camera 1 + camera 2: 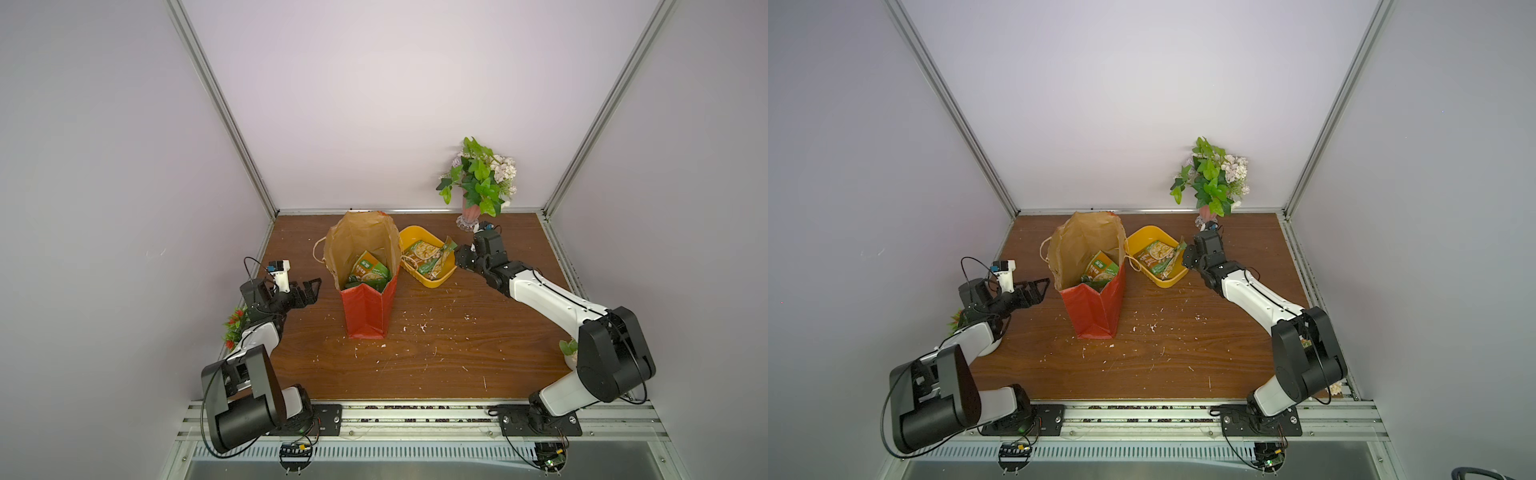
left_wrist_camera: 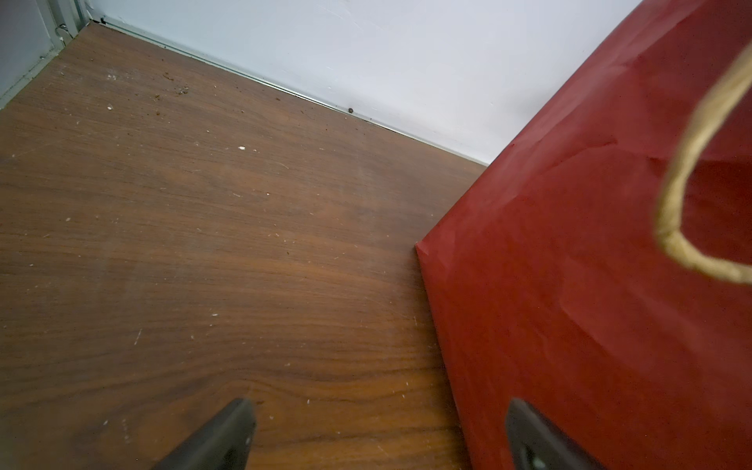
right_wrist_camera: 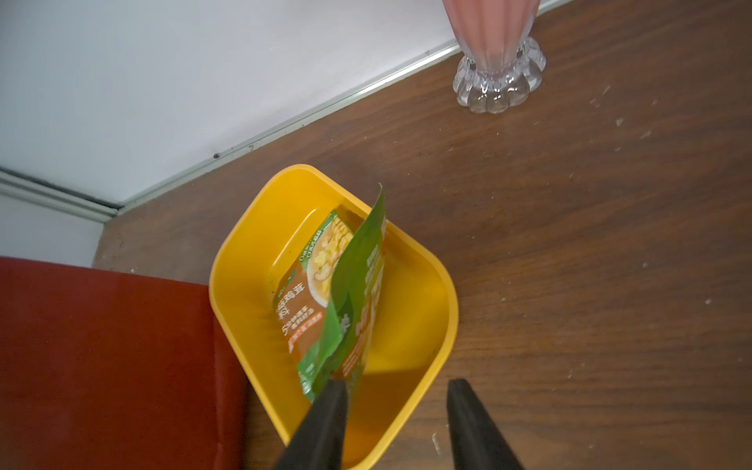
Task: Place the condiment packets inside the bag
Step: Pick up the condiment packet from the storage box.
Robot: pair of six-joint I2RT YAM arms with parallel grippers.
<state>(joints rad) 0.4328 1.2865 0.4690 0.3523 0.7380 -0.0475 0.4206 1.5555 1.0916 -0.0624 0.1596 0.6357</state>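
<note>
Right claw (image 3: 398,384) parted beside the condiment packets (image 3: 358,285), gripping nothing; left claw (image 2: 379,405) wide open

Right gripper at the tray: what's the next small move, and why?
Probably nudge the right gripper sideways to straddle the tilted packet: its jaws are open, and the packet leans beside them in the yellow tray, outside the bag.

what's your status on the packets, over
Left gripper open beside bag. Right gripper open over yellow tray, two packets in it. Other packets in bag. Bag mouth unobstructed.
</note>
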